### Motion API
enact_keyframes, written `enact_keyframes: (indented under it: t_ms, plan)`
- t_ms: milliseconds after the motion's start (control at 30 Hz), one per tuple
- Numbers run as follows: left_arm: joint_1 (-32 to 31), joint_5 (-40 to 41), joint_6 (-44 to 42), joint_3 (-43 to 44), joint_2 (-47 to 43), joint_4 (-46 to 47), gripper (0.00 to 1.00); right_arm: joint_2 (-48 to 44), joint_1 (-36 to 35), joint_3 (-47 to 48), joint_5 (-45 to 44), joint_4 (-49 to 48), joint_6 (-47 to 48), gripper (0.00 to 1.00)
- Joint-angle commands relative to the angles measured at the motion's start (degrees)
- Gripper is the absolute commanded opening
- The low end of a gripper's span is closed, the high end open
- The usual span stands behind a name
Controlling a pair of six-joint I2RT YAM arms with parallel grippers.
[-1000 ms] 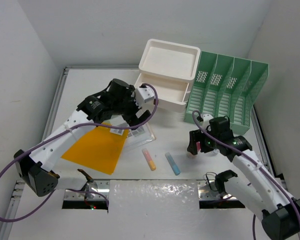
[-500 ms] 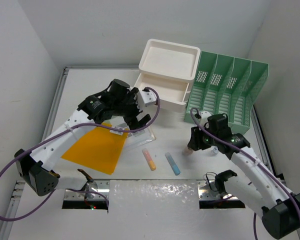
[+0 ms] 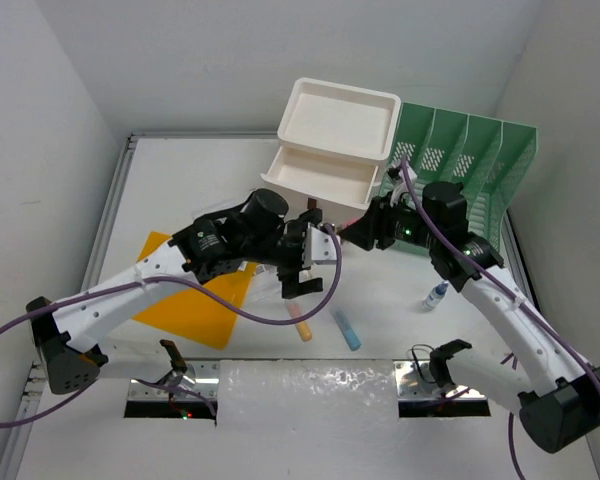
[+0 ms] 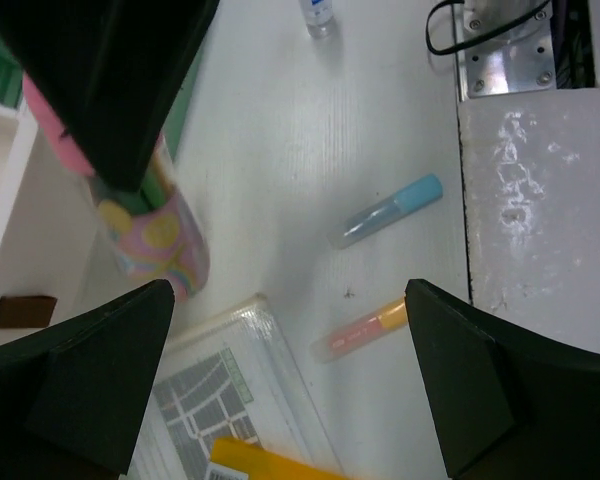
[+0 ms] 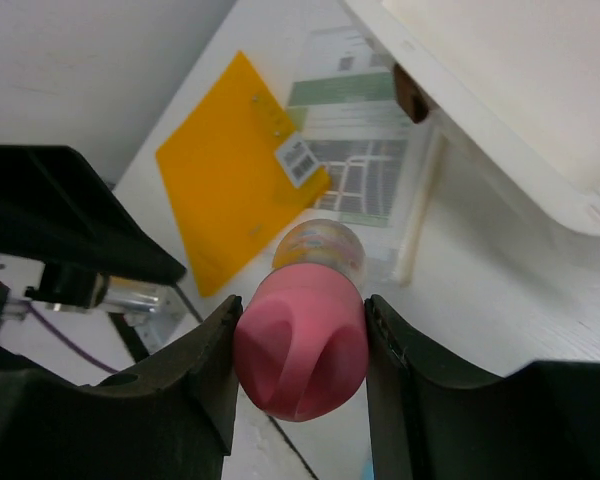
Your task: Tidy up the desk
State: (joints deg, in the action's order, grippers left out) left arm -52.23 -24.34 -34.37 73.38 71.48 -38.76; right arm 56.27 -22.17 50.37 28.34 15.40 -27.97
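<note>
The desk [image 3: 180, 190] is a white tabletop with metal rails. My right gripper [image 3: 358, 232] is shut on a pastel patterned bottle with a pink cap [image 5: 300, 345] and holds it above the desk, just in front of the white drawer box [image 3: 335, 150]. The bottle also shows in the left wrist view [image 4: 152, 240]. My left gripper [image 3: 305, 262] is open and empty, hovering over a clear document sleeve [image 4: 230, 390] and a pink-orange marker [image 4: 365, 330]. A blue marker [image 4: 390, 212] lies beside it. An orange folder [image 3: 185, 300] lies at the near left.
A green slotted file rack [image 3: 465, 170] stands at the back right beside the drawer box. A small dropper bottle [image 3: 436, 295] stands on the desk at the right. The box's lower drawer has a brown handle [image 5: 412, 92]. Metal mounting plates [image 3: 170, 385] line the near edge.
My right gripper has lifted the pink-capped bottle and carried it left and back toward the drawer box. My left gripper has swung right and nearer, over the markers.
</note>
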Motion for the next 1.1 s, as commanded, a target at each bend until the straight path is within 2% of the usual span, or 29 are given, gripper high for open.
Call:
enact_keyframes:
  t_ms: [0, 200, 233, 267, 333, 400, 467, 500, 533, 567, 600, 633, 667, 700, 733, 767, 800, 833, 900, 1067]
  plan:
    - [-0.86, 5.26, 1.93, -0.44, 0.14, 9.66, 1.0, 1.73, -1.99, 2.54, 6.2, -11.78, -7.09, 0.0]
    - [-1.12, 15.36, 3.52, -1.05, 2.69, 15.38, 0.98, 2.97, -3.84, 3.94, 8.93, -16.98, -10.97, 0.0]
    - [-1.12, 16.59, 3.52, -1.05, 2.96, 15.65, 0.84, 2.79, -3.93, 4.21, 8.67, -16.55, -10.8, 0.0]
    - [-1.12, 18.08, 3.43, -1.05, 2.96, 15.91, 0.77, 2.7, -4.02, 4.38, 8.58, -16.37, -10.79, 0.0]
    - [-1.12, 19.06, 3.17, -0.96, 2.87, 15.82, 0.66, 2.53, -3.93, 3.95, 9.01, -17.5, -11.93, 0.0]
    - [-1.12, 19.41, 3.08, -0.79, 2.78, 15.82, 0.62, 2.7, -3.93, 2.9, 10.68, -21.01, -14.56, 0.0]
    - [-1.12, 20.47, 3.25, -0.44, 2.79, 15.82, 0.38, 2.7, -4.02, 2.89, 10.86, -21.03, -14.31, 0.0]
    - [-1.12, 21.08, 3.43, 0.09, 2.7, 15.82, 0.23, 2.7, -4.02, 2.98, 10.6, -20.41, -13.79, 0.0]
    - [-1.12, 23.0, 3.69, 0.35, 2.61, 16.0, 0.0, 2.7, -4.02, 3.24, 10.34, -19.62, -13.09, 0.0]
    - [-1.12, 23.98, 3.7, 0.53, 2.43, 16.35, 0.0, 2.62, -4.02, 3.5, 10.16, -17.7, -12.56, 0.0]
    - [-1.12, 24.42, 3.17, 1.05, 2.17, 16.44, 0.0, 2.53, -4.02, 4.29, 9.2, -16.2, -10.99, 0.07]
    - [-1.12, 27.47, 2.3, 1.41, 2.17, 16.44, 0.0, 2.44, -3.93, 4.91, 8.41, -14.54, -9.93, 0.28]
    - [-1.12, 28.98, -0.06, 1.67, 2.26, 16.35, 0.0, 1.74, -3.93, 7.18, 6.49, -8.34, -8.35, 0.52]
    - [-1.04, 30.56, -1.65, 2.2, 2.69, 16.35, 0.0, 1.13, -3.84, 8.77, -0.75, -3.93, -3.9, 0.81]
    - [-1.03, 34.32, -3.75, 2.29, 2.96, 16.44, 0.0, 0.34, -3.93, 10.43, -5.18, -0.23, -1.59, 0.95]
    - [-0.51, 36.18, -8.39, 2.29, 3.4, 17.57, 0.0, -2.02, -3.84, 13.06, -9.66, 5.55, 2.18, 0.99]
    - [-0.16, 37.77, -10.61, 2.2, 4.18, 18.54, 0.0, -3.35, -3.93, 13.96, -14.4, 7.87, 3.52, 0.99]
    - [1.15, 39.61, -15.15, 2.2, 4.89, 21.07, 0.0, -4.67, -3.84, 14.75, -22.72, 11.11, 4.75, 0.99]
    - [3.61, 39.2, -21.66, 3.6, 7.17, 25.11, 0.0, -7.66, -3.84, 16.77, -31.36, 14.9, 8.44, 0.99]
    - [6.52, 33.05, -34.17, 9.65, 16.12, 27.43, 0.0, -8.02, -3.84, 17.04, -37.83, 20.01, 10.82, 0.99]
